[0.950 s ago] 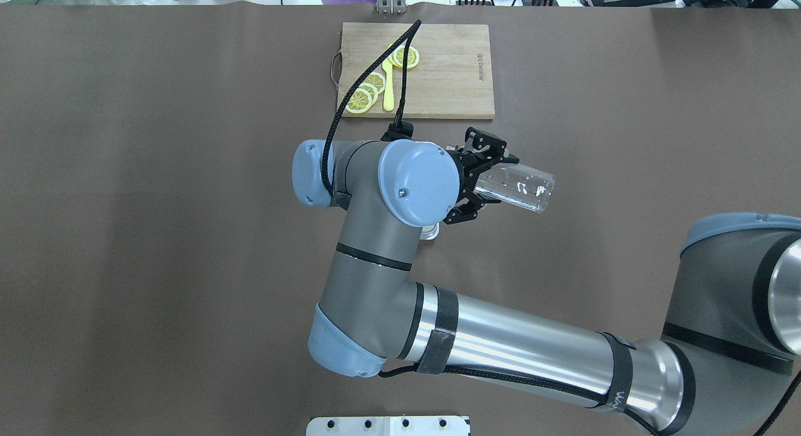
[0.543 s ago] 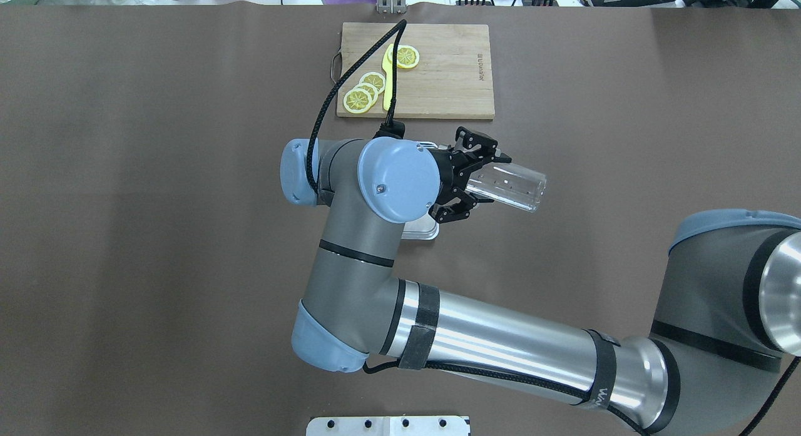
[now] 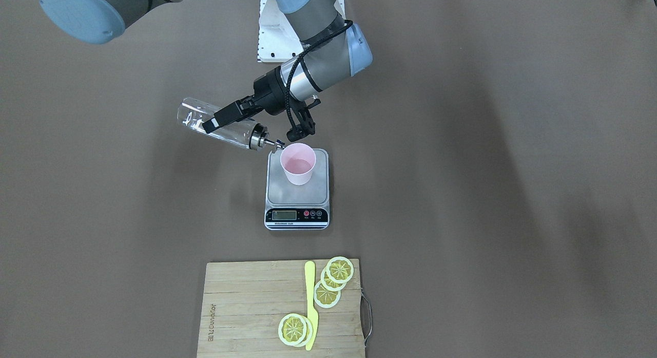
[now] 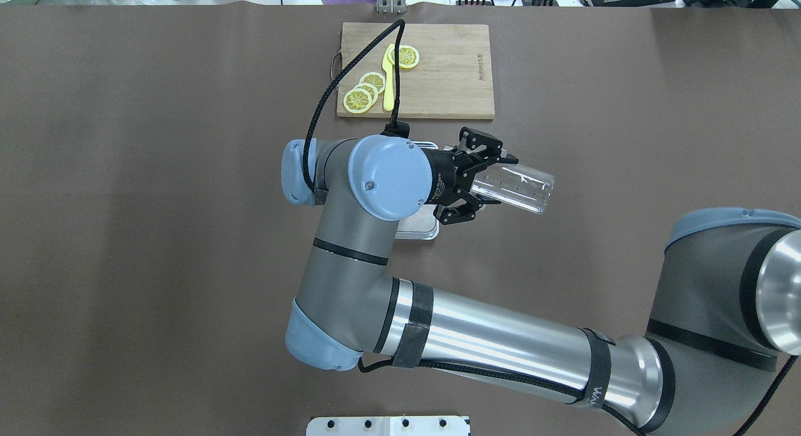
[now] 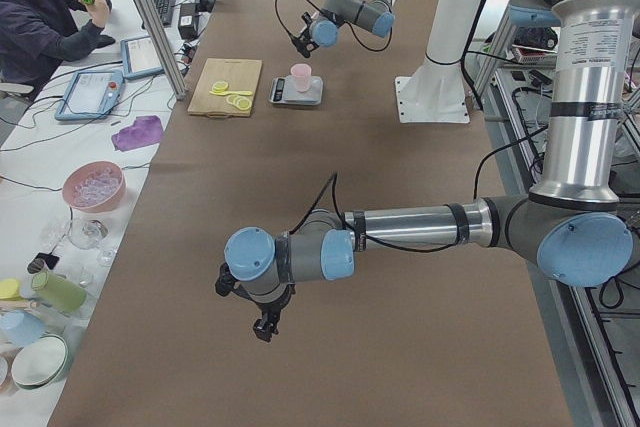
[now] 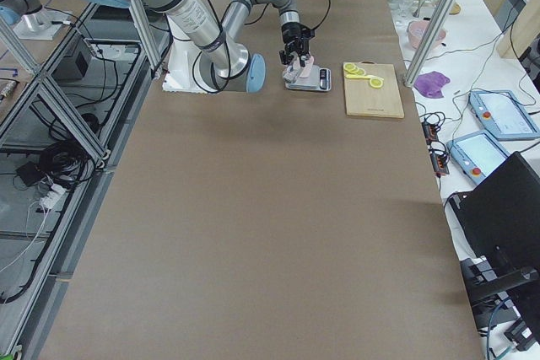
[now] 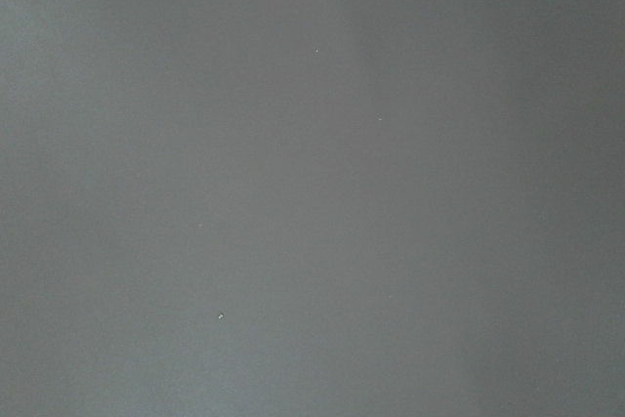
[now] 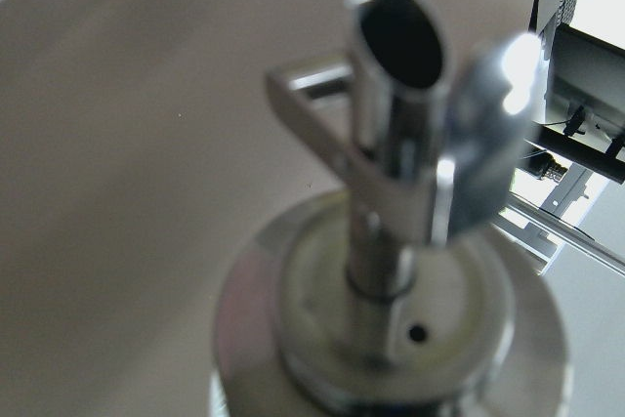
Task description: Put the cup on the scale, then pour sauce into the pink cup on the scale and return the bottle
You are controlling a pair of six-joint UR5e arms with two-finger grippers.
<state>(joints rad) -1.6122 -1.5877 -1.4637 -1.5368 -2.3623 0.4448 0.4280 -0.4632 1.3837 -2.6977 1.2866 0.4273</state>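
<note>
My right gripper [image 3: 221,123] is shut on the clear glass bottle [image 3: 195,119], held tilted with its base raised. Its metal spout [image 3: 274,144] points down at the near rim of the pink cup [image 3: 297,165]. The cup stands upright on the scale [image 3: 295,194], towards its back. In the overhead view the right gripper [image 4: 491,181] and the bottle [image 4: 522,191] show, but my arm hides the cup. The right wrist view shows the bottle's cap [image 8: 391,329] close up. My left gripper [image 5: 262,325] hangs low over bare table far from the scale; I cannot tell whether it is open.
A wooden cutting board [image 3: 246,301] with several lemon slices [image 3: 339,270] and a yellow knife [image 3: 310,301] lies beyond the scale, on the operators' side. A white base plate [image 3: 277,34] sits by the robot. A person sits at the side table [image 5: 40,17].
My right arm's wrist and elbow have shifted to the view's left, uncovering a corner of the scale. The bottle stays tilted in the grip at nearly the same spot.
</note>
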